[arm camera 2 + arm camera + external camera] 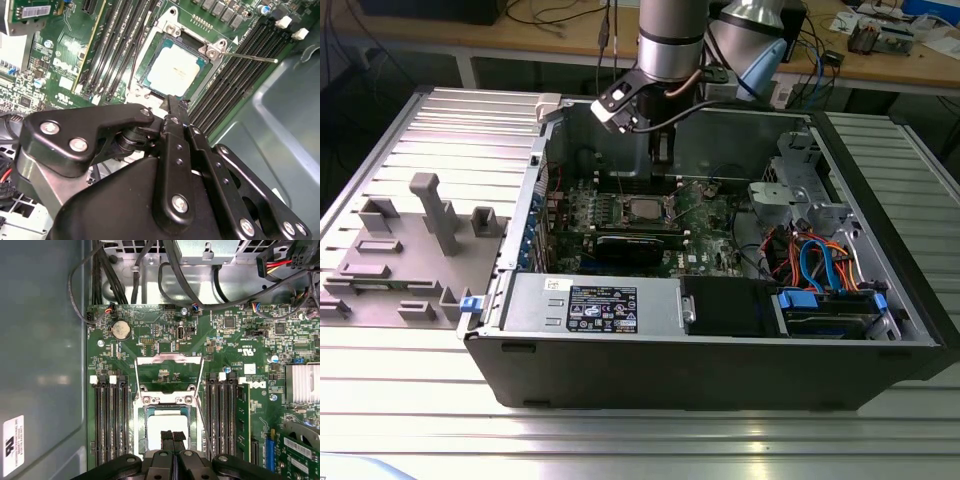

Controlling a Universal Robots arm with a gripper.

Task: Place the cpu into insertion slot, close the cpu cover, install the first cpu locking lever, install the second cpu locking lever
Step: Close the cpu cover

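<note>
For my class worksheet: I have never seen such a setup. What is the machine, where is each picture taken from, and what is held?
One robot arm reaches into an open black computer case on a ribbed metal table. The exterior view comes from a camera off the arm; the two wrist cameras ride on it, looking at the green circuit board. Its black tool, fingers together and holding nothing, is over the small square silver-grey chip lying in its socket. The thin silver frame cover is flipped open.
</note>
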